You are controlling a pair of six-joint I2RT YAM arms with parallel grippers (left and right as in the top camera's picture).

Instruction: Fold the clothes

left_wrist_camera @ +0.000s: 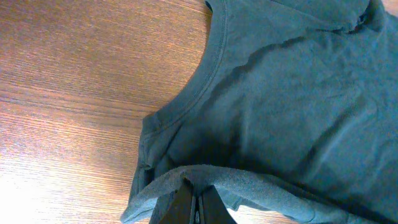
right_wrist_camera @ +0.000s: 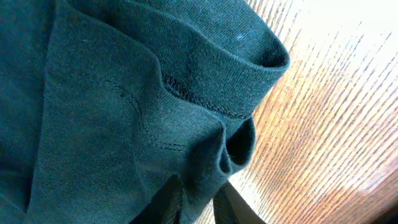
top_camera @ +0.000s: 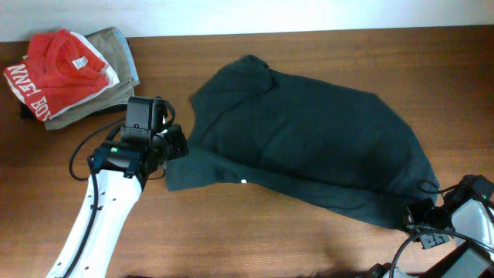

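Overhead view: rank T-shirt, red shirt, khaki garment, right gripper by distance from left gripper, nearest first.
1. T-shirt, pinched by the left gripper.
2. Khaki garment and red shirt, stacked at back left: too close to call.
3. Right gripper, opposite hem, far right.

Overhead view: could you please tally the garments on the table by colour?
Dark green T-shirt: 1
Red shirt with white lettering: 1
Khaki garment, folded: 1
Total: 3
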